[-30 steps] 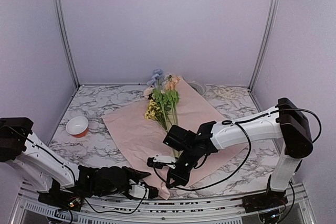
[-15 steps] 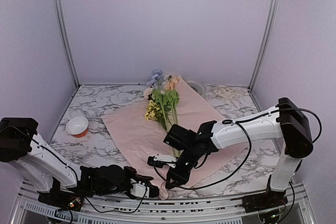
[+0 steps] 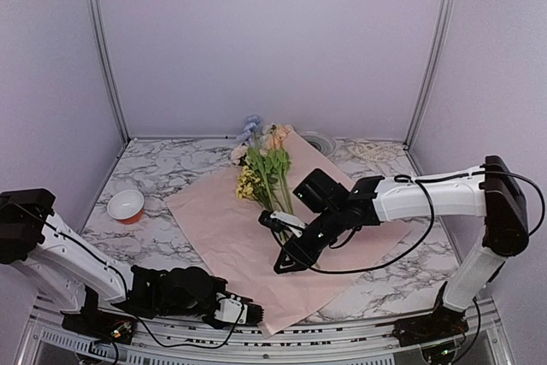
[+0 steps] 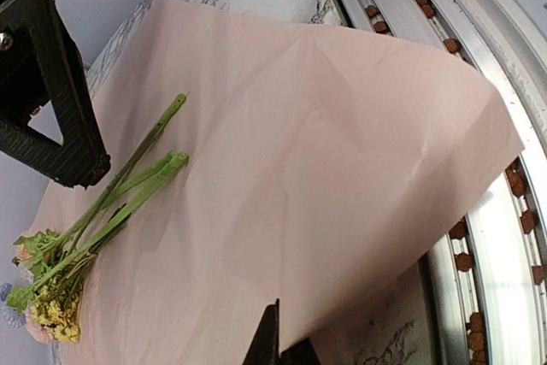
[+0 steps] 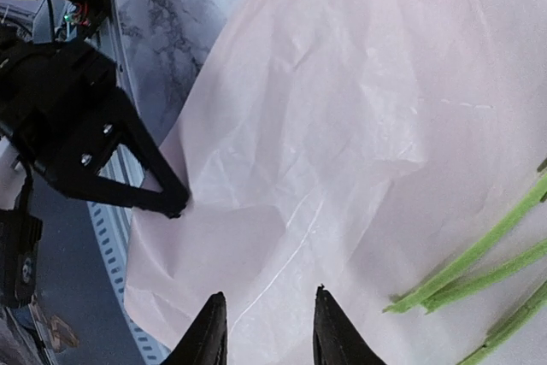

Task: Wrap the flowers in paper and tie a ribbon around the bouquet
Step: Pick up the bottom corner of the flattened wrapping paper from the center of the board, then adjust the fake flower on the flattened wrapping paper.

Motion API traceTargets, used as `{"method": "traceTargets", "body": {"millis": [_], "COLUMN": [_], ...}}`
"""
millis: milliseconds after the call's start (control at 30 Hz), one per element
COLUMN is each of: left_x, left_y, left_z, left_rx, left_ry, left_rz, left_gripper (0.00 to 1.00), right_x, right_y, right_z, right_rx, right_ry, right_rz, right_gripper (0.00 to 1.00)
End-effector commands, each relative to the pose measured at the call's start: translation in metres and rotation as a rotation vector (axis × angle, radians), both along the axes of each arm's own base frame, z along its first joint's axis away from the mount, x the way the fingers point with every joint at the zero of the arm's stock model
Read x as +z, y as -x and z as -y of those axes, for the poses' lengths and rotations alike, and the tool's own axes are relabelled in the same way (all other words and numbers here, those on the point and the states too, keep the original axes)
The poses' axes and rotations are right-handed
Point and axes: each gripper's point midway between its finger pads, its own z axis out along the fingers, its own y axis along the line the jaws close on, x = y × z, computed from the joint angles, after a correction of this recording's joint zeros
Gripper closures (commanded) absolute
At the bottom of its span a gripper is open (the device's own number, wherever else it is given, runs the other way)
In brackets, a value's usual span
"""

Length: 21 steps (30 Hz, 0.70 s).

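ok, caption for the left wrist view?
Left claw pinches an edge of the large soft-pink paper sheet; green-stemmed artificial flowers lie across it.

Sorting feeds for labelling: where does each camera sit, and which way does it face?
Top external: above and behind the arms, facing the back wall; both arms show.
Left wrist: at the paper's near corner, facing the flowers; left fingers show, shut.
Right wrist: over the paper, facing its near corner; right fingers show, open.
Shared: both wrist views show paper and stems.
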Motion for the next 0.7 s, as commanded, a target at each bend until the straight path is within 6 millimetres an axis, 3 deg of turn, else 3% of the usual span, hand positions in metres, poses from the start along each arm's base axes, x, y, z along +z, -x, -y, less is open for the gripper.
{"method": "traceTargets", "body": {"millis": [0, 133, 333, 433, 567, 667], "left_x": [-0.001, 0.005, 0.018, 0.018, 0.022, 0.023], "left_y": [0.009, 0.001, -0.017, -0.024, -0.030, -0.027], "left_z": [0.003, 0.008, 0.010, 0.013, 0.015, 0.014], "left_rx": [0.005, 0.065, 0.156, 0.186, 0.207, 0.191], "left_ry": [-0.034, -0.011, 0.059, 0.072, 0.091, 0.088], "left_rz": [-0.118, -0.184, -0.321, -0.382, -0.444, -0.458], "left_gripper": [1.00, 1.00, 1.00, 1.00, 1.00, 1.00], "right_x": [-0.021, -0.043, -0.086, -0.098, -0.088, -0.054], "right_y": [-0.027, -0.023, -0.015, -0.011, -0.011, -0.013], "right_z": [-0.013, -0.018, 0.001, 0.009, 0.008, -0.001], "right_rx": [-0.119, -0.114, -0.122, -0.119, -0.107, -0.093], "right_ry": [0.012, 0.029, 0.145, 0.179, 0.165, 0.093], "right_rz": [0.018, 0.000, -0.032, -0.044, -0.039, -0.009], "right_gripper": [0.68, 0.68, 0.70, 0.71, 0.73, 0.73]}}
